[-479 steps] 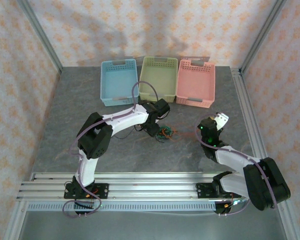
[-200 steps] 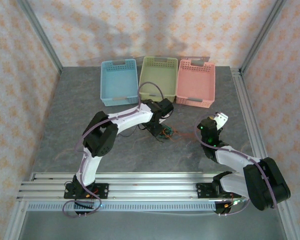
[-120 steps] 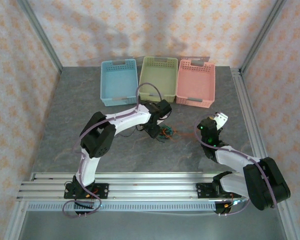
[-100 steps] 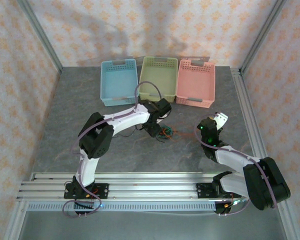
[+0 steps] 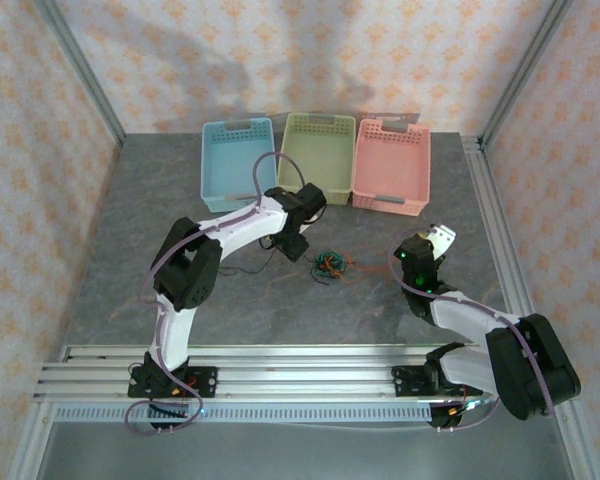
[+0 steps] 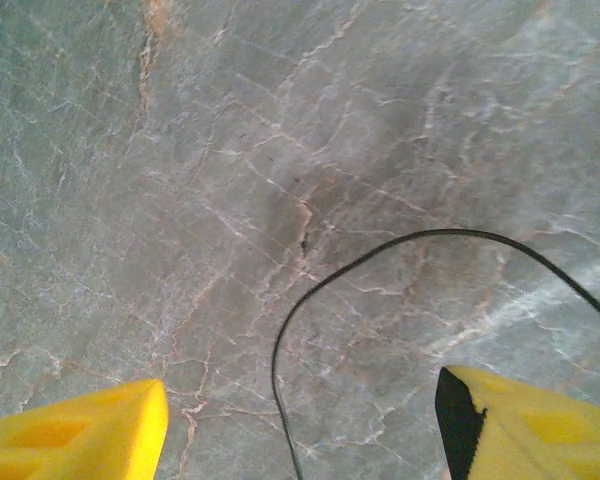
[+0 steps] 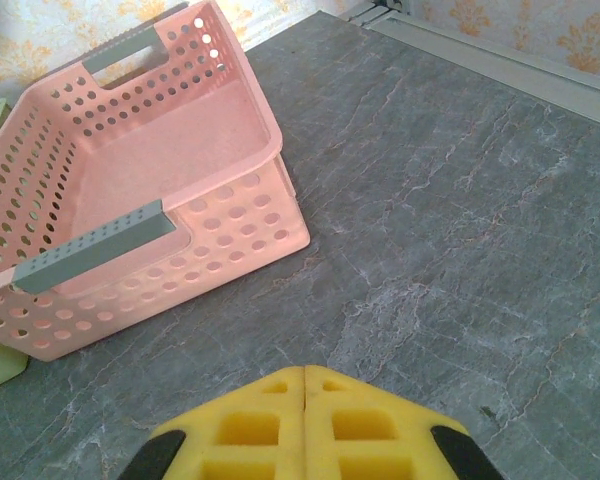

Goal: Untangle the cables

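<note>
Resting near three baskets (image 5: 318,150), one cable knot (image 5: 329,264); left fingers (image 6: 80,440) spread, right fingers (image 7: 250,420) pressed together.

I see a grey bench (image 5: 130,250) veined pale, and cream walls (image 5: 280,50) printed with orange flowers. At twelve o'clock sit a blue basket (image 5: 236,198), a green basket (image 5: 318,118) and a pink basket (image 5: 388,203). The cables (image 5: 328,264) mix black, green and orange-red. The left end effector (image 6: 300,425) and right end effector (image 7: 305,400) are yellow.
</note>
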Tool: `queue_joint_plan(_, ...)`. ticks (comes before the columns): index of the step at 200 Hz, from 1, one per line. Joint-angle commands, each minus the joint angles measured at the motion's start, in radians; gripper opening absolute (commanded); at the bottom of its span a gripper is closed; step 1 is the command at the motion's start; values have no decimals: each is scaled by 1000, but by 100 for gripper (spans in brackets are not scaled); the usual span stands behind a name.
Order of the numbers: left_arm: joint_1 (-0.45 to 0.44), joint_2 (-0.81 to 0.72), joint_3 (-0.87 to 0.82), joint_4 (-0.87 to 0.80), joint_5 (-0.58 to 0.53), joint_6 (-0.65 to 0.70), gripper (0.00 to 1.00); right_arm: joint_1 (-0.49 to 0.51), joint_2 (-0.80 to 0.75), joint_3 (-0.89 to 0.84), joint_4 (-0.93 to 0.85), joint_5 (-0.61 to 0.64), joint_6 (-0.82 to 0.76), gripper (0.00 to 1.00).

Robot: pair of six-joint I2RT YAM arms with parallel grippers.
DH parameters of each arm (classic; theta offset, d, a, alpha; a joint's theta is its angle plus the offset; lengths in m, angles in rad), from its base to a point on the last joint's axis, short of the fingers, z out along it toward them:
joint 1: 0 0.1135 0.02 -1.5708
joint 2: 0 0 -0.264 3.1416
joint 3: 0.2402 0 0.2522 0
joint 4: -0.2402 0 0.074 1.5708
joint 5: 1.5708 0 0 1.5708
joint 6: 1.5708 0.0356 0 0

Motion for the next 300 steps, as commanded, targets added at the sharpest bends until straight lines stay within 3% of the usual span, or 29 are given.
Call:
queue_joint_plan(1, 21, 29, 2, -21, -1, -17, 71, -6, 8, 28, 19, -2, -9, 0)
queue_joint_plan(44, 57, 51, -13, -1, 39, -29, 62, -6, 8, 28, 19, -2, -10, 0)
queue_joint_plan(126, 77, 50, -26, 14, 73, -41, 33, -7, 7, 28, 18, 0, -11, 1)
queue_joint_plan(142, 79, 50, -26, 14, 76, -44, 34, -6, 8, 28, 18, 1, -10, 1)
queue_joint_plan(164, 82, 55, -20, 6, 88, -42, 45, -5, 7, 28, 18, 0, -12, 1)
queue_joint_plan(199, 86, 86, 6, -20, 100, -46, 45, -6, 7, 28, 18, -2, -12, 1)
queue_joint_plan(250, 98, 104, 24, -32, 119, -52, 25, -6, 7, 28, 20, -2, -12, 2)
queue_joint_plan(273, 100, 66, -7, 1, 101, -66, 0, -6, 8, 28, 20, -1, -13, 2)
queue_joint_plan(300, 165, -62, -94, 115, 34, -192, 0, -6, 7, 28, 20, 1, -13, 2)
